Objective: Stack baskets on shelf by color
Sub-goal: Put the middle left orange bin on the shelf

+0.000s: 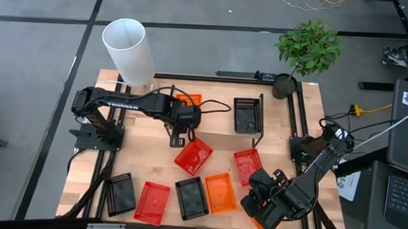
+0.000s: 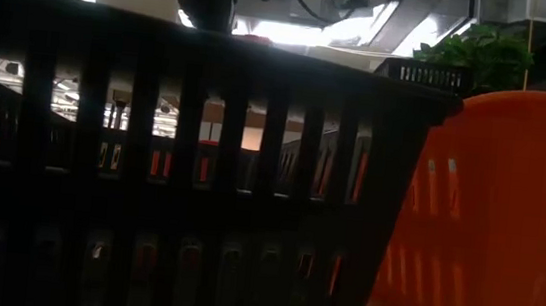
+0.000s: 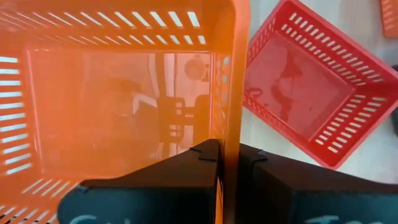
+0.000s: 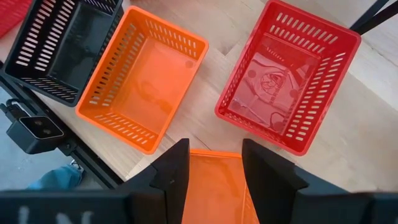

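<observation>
Left hand (image 3: 229,163) pinches orange basket (image 3: 118,93); shelf probably hidden.

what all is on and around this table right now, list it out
orange baskets: three; one near the front edge, one at the shelf's left end, one under the right gripper
red baskets: three, on the table in front of the shelf
black baskets: three; two along the front, one at the shelf's right end
shelf: one, light wood, back centre
white cylinder: one, back left
potted plant: one, green, back right
left gripper: shut on an orange basket's wall
right gripper: front right corner
</observation>
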Controlling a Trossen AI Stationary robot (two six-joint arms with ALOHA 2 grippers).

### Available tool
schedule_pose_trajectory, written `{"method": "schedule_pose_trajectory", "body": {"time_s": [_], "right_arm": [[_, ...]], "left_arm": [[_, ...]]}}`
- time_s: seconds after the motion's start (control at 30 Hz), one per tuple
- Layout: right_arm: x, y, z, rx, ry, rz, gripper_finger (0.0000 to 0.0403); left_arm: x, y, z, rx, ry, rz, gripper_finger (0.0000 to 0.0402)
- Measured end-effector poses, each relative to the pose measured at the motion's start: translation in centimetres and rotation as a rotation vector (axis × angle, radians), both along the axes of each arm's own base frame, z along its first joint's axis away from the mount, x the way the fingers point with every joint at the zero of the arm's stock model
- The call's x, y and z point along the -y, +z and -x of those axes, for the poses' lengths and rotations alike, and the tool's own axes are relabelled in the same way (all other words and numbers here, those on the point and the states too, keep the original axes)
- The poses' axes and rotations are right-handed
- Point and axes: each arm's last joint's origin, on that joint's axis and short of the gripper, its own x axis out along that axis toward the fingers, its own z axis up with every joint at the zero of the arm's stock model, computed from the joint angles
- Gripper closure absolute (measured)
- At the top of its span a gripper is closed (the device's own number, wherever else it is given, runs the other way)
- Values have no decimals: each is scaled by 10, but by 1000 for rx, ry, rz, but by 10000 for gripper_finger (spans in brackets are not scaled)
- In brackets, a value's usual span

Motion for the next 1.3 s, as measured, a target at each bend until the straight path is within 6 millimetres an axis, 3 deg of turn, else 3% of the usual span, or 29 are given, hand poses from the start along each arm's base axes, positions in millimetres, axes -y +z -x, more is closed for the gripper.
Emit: {"method": "schedule_pose_trajectory", "body": {"time_s": [0.5,0.83,1.03,1.3], "right_arm": [[0,0,0,0,0,-1,256],[0,0,0,0,0,-1,256],[0,0,0,1,0,-2,256],[-1,0,-1,13,0,-16,256]], "left_arm": [[-10,0,1,0,61,-34,398],[-10,-2,7,-67,103,-15,340],[-9,17,5,-11,101,-14,333],[-4,59,13,25,106,32,333]]}}
